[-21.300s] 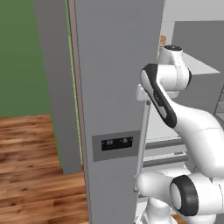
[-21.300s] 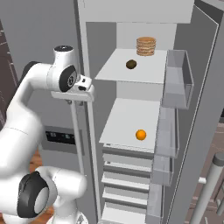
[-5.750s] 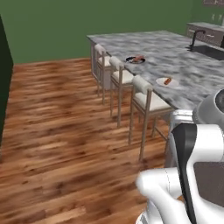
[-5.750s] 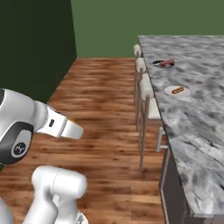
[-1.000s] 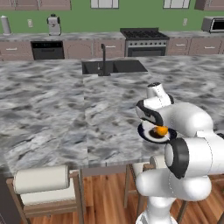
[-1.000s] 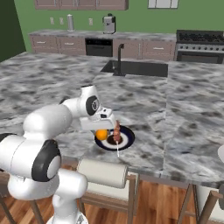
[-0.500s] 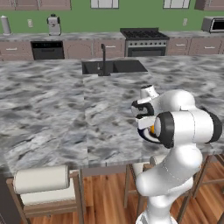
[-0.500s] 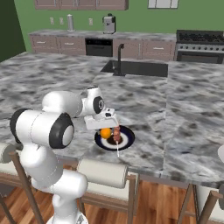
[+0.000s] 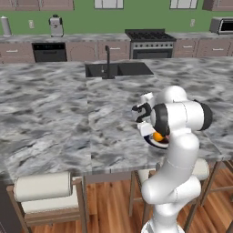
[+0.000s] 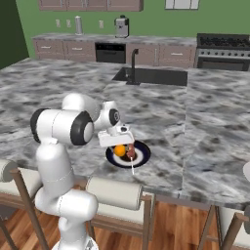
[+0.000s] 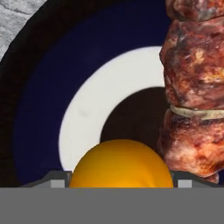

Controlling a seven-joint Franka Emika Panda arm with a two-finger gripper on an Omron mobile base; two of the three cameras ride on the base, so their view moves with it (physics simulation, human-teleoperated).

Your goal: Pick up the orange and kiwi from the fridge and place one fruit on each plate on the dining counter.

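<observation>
The orange (image 10: 119,150) lies on the left side of the dark blue-black plate (image 10: 141,156), next to the meat skewer (image 10: 131,152), on the dining counter (image 10: 205,146) near its front edge. My gripper (image 10: 117,141) reaches down right over the orange. In the hand view its two tips flank the orange (image 11: 121,164) closely, and contact cannot be told. The skewer (image 11: 192,87) runs along the right of the plate (image 11: 39,109). In the left base view my arm hides most of the plate, and the orange (image 9: 158,136) peeks out. The kiwi and the fridge are out of view.
A white plate's edge (image 10: 246,171) shows at the far right of the counter. A sink with a black faucet (image 10: 146,75) is set into the far side. Padded stools (image 10: 114,193) stand along the front edge, below my arm.
My hand has stayed over the dark plate with the orange under it. The arm's elbow has swung round, and it now covers more of the plate in the left base view.
</observation>
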